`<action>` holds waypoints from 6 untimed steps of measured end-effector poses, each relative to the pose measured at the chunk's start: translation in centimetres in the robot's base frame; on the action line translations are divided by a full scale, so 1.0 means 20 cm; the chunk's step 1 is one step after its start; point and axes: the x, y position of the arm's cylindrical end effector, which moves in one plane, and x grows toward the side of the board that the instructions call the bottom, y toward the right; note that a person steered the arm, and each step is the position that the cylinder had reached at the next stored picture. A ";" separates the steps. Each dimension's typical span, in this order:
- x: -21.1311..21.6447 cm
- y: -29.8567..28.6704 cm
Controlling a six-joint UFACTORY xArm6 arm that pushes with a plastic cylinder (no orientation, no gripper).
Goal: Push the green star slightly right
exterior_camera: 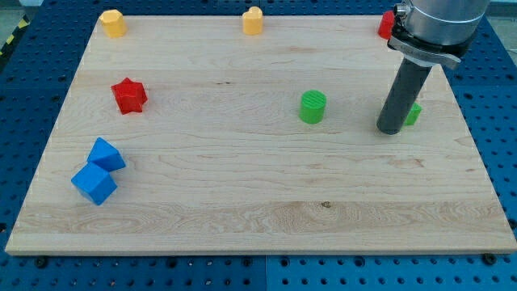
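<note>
camera view: green star [414, 114] sits at the view's right on a pale wooden board [242, 202] over a blue perforated table [501, 162], mostly hidden behind the rod so its shape is barely readable. my tip [393, 129] rests on the board touching the star's left side, rod near upright; there is no pincer, nothing held. green cylinder [313, 107] lies left of the tip, red star [128, 95] and two blue blocks [97, 171] far left.

The surface [242, 186] is pale wood, smooth, with visible grain and a few small knots. The green cylinder [313, 107], red star [128, 95] and blue blocks [98, 171] look like matt plastic. The rod [401, 97] is dark and matt.
</note>
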 end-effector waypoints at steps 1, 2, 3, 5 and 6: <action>0.00 -0.10; -0.04 -0.27; -0.14 -0.24; -0.15 0.01; -0.15 0.12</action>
